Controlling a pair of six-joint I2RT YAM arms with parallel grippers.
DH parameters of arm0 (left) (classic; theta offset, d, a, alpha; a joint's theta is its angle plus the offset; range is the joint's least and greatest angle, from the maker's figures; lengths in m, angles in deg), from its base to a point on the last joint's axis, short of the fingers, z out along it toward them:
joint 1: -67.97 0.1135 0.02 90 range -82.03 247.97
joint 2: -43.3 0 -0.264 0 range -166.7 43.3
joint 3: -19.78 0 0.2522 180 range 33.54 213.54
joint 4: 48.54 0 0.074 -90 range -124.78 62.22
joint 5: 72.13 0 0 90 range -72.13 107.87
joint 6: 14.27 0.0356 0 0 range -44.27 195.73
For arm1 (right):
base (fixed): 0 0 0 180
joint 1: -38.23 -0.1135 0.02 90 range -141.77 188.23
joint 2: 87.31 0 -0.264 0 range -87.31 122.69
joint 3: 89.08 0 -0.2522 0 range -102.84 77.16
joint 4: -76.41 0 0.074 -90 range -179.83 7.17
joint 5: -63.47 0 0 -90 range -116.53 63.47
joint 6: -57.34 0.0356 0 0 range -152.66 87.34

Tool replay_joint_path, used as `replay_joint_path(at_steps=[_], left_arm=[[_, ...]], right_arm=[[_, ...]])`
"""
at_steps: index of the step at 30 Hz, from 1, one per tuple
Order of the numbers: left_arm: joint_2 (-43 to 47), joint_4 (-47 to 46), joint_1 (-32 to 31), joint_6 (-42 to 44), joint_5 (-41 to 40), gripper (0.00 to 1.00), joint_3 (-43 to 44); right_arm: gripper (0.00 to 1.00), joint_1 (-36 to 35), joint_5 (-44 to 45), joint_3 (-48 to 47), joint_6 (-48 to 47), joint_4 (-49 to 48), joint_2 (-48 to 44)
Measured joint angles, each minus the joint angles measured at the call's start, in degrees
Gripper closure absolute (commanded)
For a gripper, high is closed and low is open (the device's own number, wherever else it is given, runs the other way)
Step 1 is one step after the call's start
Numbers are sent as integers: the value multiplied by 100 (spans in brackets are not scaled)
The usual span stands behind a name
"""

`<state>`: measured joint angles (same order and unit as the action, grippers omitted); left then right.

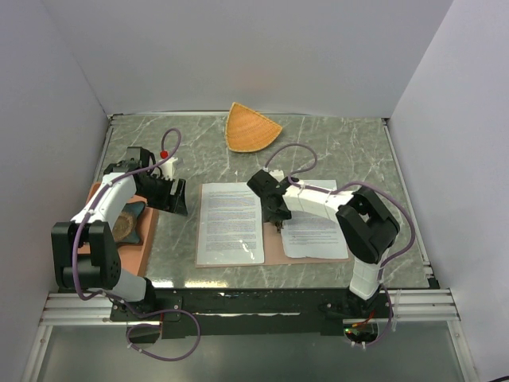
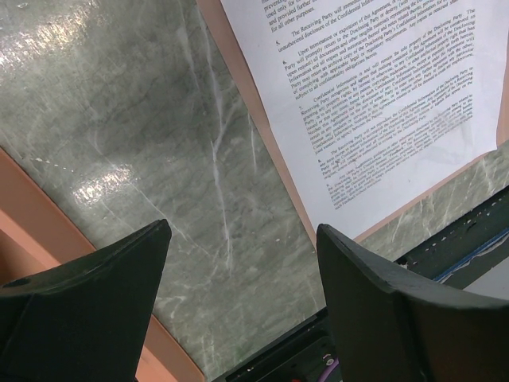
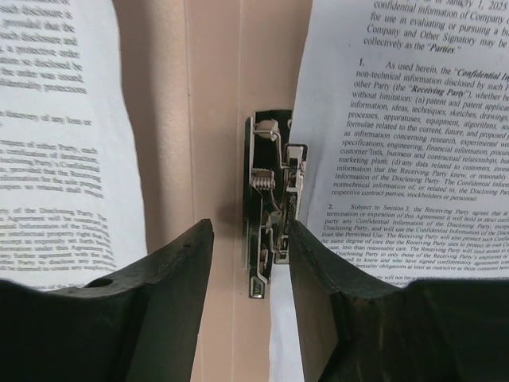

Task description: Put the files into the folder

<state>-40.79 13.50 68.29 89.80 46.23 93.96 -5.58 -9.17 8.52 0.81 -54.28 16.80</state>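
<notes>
The reddish-brown folder (image 1: 272, 243) lies open and flat on the marble table. One white printed sheet (image 1: 231, 223) lies on its left half and another (image 1: 314, 235) on its right half. My right gripper (image 1: 276, 220) hovers over the folder's spine. In the right wrist view it (image 3: 250, 231) is open, its jaws either side of the lower end of the metal clip (image 3: 270, 199) on the bare folder card (image 3: 215, 119); the right sheet (image 3: 398, 119) reaches the clip. My left gripper (image 1: 176, 199) is open and empty (image 2: 242, 231) over bare table left of the folder, with the left sheet (image 2: 374, 87) beyond it.
An orange fan-shaped dish (image 1: 250, 127) sits at the back centre. A salmon-orange rimmed tray (image 1: 141, 247) with dark items (image 1: 127, 223) lies under the left arm; its rim shows in the left wrist view (image 2: 32, 215). White walls enclose the table on three sides.
</notes>
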Motion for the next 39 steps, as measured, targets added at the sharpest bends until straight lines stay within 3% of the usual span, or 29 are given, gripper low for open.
replay_joint_path(at_steps=[13, 20, 24, 34, 39], left_arm=[[2, -2, 0, 7, -26, 19, -4], [37, 2, 0, 22, -83, 20, -35], [37, 0, 0, 22, -105, 20, -35], [-74, -92, 0, -11, -118, 18, -210], [-205, -181, 0, -55, -55, 2, -210]], right_arm=[[50, 122, -92, 238, 101, -201, 20], [68, 142, -149, 286, 146, -350, 20], [84, 151, -153, 348, 162, -470, -2], [94, 267, -334, 944, 304, -1163, -361], [99, 463, -675, 1436, 382, -1759, -684]])
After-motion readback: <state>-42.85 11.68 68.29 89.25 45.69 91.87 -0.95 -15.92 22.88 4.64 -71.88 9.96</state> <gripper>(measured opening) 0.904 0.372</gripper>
